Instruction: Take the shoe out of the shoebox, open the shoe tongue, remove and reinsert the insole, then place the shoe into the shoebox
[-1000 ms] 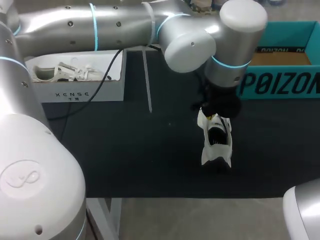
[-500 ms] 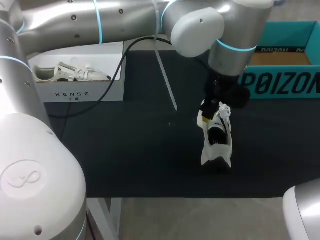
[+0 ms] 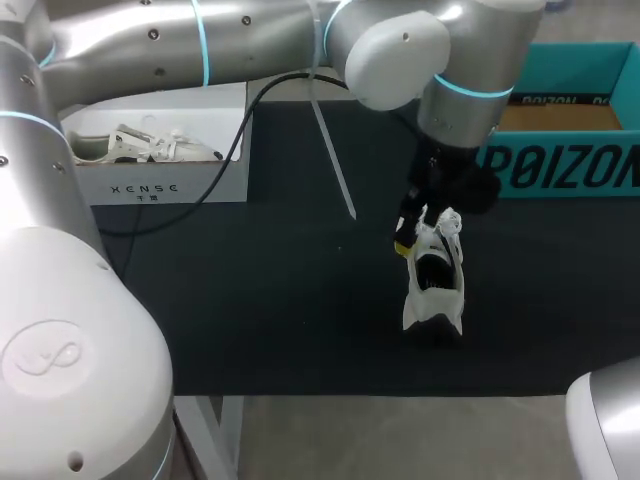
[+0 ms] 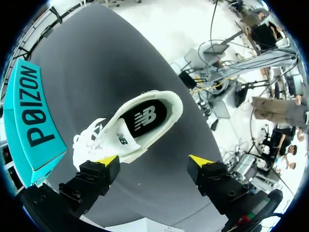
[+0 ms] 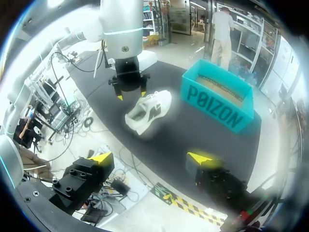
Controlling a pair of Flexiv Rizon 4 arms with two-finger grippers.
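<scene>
Towards the table's front right, the white shoe (image 3: 434, 283) sits on the black mat (image 3: 250, 300), its dark insole (image 4: 145, 117) inside. The teal shoebox (image 3: 560, 165) stands at the far right corner and a white box (image 3: 150, 185) at the far left. From above, the laces show just below my left gripper. The left gripper (image 4: 154, 160) is spread wide over the tongue end, grasping nothing. The right gripper (image 5: 150, 158) hangs spread and empty.

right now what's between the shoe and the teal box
Nothing. Only bare black mat separates the shoe from the teal box. The right wrist view shows this most clearly, and the left wrist view agrees.
</scene>
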